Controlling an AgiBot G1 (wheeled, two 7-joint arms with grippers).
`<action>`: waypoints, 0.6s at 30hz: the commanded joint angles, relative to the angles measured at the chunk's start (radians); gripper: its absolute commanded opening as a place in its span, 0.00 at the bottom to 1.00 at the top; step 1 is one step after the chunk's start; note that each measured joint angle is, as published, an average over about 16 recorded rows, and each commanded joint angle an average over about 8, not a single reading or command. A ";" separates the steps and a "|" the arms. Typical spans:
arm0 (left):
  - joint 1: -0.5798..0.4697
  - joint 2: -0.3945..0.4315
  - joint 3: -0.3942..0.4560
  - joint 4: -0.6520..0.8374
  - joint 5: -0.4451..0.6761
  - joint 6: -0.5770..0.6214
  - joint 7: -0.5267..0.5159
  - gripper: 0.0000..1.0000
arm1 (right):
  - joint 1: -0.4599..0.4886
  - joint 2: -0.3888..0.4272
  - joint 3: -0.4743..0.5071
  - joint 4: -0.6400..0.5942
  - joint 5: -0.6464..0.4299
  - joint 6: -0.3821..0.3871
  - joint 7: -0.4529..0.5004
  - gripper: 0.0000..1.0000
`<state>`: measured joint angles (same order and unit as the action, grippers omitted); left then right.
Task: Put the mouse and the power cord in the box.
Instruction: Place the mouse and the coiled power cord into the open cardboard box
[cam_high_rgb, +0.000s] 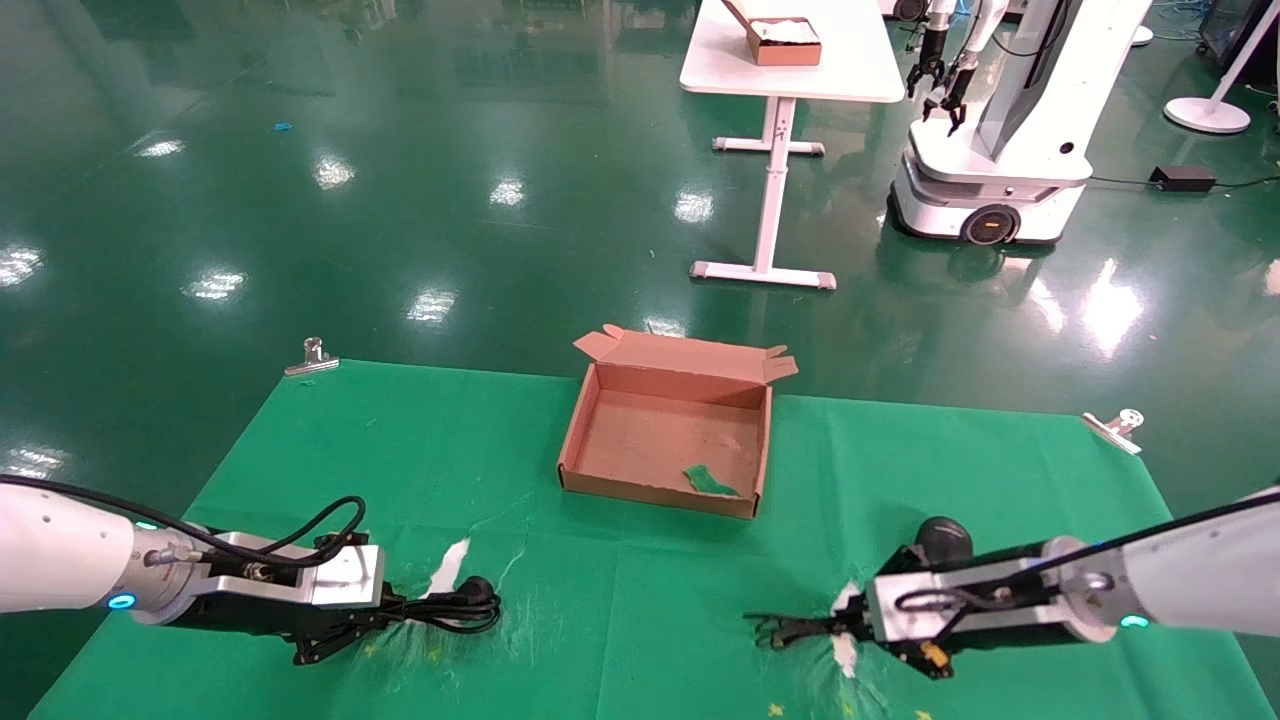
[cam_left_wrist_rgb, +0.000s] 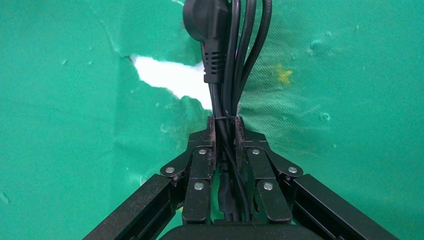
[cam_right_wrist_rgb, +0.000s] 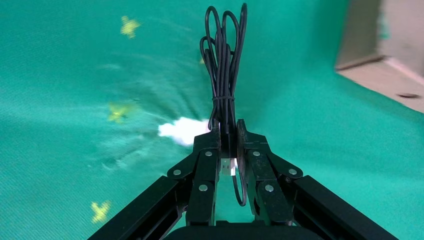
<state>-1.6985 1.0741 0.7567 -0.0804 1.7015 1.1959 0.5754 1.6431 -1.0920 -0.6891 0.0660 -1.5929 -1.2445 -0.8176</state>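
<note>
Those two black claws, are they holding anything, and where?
Left gripper pinches the power cord at its bundled strands, below the plug. Right gripper pinches the mouse's bundled cable.

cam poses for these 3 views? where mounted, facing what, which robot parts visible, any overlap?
Head: on the head, looking down at the green cloth and box; both arms show.
Left wrist: along the left gripper, shut on the power cord.
Right wrist: along the right gripper, shut on the mouse cable.
Shared: cloth everywhere; head shows both grasps.

Head camera overlooks table (cam_high_rgb: 300, 450); wrist cameras close.
</note>
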 joint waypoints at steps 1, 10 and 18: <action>0.000 -0.003 -0.001 0.004 -0.001 -0.001 -0.005 0.00 | 0.003 0.005 0.005 -0.002 0.007 -0.012 0.005 0.00; -0.119 -0.058 -0.090 0.038 -0.129 0.084 -0.135 0.00 | 0.159 0.119 0.047 0.059 0.060 -0.045 0.087 0.00; -0.233 -0.001 -0.177 0.068 -0.255 0.048 -0.314 0.00 | 0.271 0.055 0.057 0.163 0.066 0.032 0.179 0.00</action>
<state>-1.9277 1.0743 0.5879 -0.0223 1.4593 1.2349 0.2819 1.8943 -1.0569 -0.6284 0.2054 -1.5199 -1.2016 -0.6530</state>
